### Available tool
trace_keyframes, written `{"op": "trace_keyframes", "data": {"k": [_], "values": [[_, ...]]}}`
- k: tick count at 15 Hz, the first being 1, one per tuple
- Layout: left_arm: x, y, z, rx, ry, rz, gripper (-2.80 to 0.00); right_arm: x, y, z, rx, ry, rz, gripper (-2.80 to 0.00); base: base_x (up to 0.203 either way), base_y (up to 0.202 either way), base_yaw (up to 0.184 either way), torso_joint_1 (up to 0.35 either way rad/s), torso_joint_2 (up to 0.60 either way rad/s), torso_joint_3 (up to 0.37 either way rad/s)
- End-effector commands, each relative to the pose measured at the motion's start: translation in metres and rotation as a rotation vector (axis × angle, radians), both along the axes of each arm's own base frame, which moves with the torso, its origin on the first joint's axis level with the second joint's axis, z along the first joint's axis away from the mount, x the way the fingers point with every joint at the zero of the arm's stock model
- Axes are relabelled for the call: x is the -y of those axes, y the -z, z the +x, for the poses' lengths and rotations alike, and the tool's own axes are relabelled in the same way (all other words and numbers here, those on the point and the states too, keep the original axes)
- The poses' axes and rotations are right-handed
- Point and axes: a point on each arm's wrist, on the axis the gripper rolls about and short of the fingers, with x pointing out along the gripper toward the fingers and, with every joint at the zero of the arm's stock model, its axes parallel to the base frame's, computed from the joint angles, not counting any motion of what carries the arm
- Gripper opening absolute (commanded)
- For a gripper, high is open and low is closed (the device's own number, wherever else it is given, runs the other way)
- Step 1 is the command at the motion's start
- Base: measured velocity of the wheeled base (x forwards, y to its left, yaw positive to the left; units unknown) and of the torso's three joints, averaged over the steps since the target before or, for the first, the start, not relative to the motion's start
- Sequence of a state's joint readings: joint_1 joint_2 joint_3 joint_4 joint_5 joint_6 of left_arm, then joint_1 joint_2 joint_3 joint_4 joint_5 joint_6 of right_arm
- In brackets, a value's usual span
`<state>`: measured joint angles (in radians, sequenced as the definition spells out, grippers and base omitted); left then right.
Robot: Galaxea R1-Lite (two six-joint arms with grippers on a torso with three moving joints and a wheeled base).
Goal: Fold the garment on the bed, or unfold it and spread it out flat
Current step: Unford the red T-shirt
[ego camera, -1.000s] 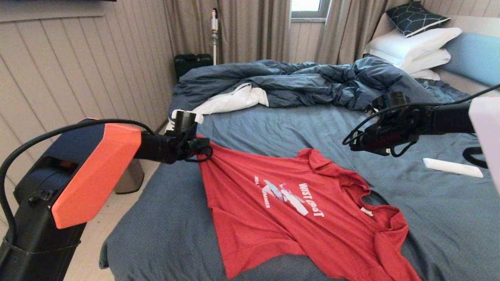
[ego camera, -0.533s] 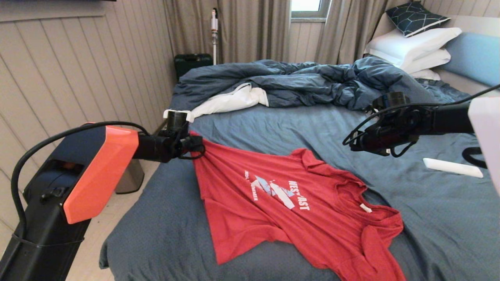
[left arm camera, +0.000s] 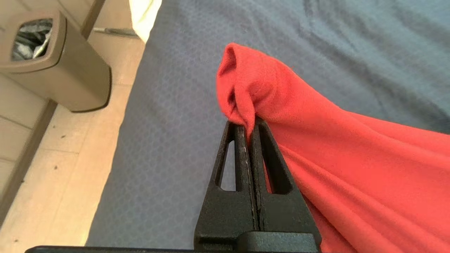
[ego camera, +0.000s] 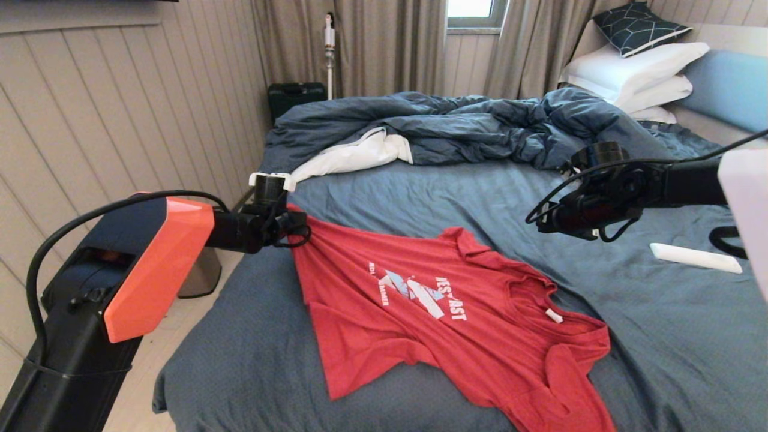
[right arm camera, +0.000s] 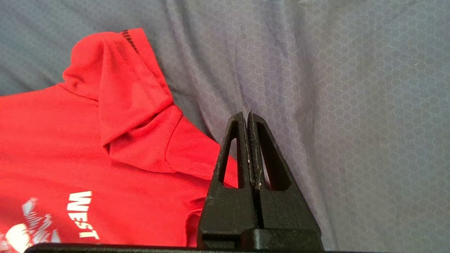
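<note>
The garment (ego camera: 432,324), a red T-shirt with a white chest print, lies print-up on the slate-blue bed (ego camera: 420,198), its neck toward the right. My left gripper (ego camera: 298,225) is shut on a hem corner at the shirt's far left, near the bed's left edge. In the left wrist view the red cloth (left arm camera: 334,158) bunches up between the gripper's (left arm camera: 249,123) tips and rises a little off the sheet. My right gripper (ego camera: 543,223) hangs above the sheet beyond the shirt's far sleeve, shut and empty (right arm camera: 246,115). The folded sleeve (right arm camera: 123,95) lies beside it.
A crumpled dark blue duvet (ego camera: 456,126) with white lining fills the far end of the bed, with white pillows (ego camera: 636,72) at the right. A white oblong object (ego camera: 695,258) lies on the sheet at the right. A brown bin (left arm camera: 52,59) stands on the floor left of the bed.
My left gripper has pulled the hem corner leftward toward the bed's edge, and the whole shirt has slid left and drawn flatter. The right arm has stayed put.
</note>
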<state>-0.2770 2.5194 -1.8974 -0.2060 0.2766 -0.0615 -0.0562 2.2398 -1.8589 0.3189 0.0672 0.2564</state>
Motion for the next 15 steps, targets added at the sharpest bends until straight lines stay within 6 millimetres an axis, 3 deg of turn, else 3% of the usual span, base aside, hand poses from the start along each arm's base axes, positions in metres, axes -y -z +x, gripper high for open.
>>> {"op": "trace_keyframes", "data": {"k": [1,6,10,11,13,15], "values": [[0.000,0.002,0.001,0.001,-0.001,0.000,0.00,0.000,0.000,0.000,0.000,0.001,0.001,-2.80,0.000,0.000,0.000,0.000,0.00,0.000],[0.000,-0.008,-0.004,-0.021,-0.010,-0.024,0.00,0.001,-0.001,0.000,0.003,0.003,0.001,-2.80,0.000,0.000,0.000,0.000,0.00,0.000],[-0.004,-0.049,-0.036,-0.173,-0.074,-0.171,0.00,0.000,-0.003,0.000,0.008,0.000,0.000,-2.80,0.000,0.000,0.000,0.000,0.00,0.000],[-0.004,-0.060,-0.047,-0.222,-0.076,-0.209,-2.80,0.000,-0.004,0.000,0.010,0.001,-0.001,-2.80,0.000,0.000,0.000,0.000,0.00,0.000],[0.001,-0.080,-0.072,-0.334,-0.084,-0.316,-2.80,0.000,-0.006,-0.001,0.016,0.004,-0.002,-2.80,0.000,0.000,0.000,0.000,0.00,0.000],[0.019,-0.084,-0.101,-0.488,-0.122,-0.371,-2.80,0.001,-0.010,-0.003,0.023,0.006,-0.001,-2.80,0.000,0.000,0.000,0.000,0.00,0.000]]}}
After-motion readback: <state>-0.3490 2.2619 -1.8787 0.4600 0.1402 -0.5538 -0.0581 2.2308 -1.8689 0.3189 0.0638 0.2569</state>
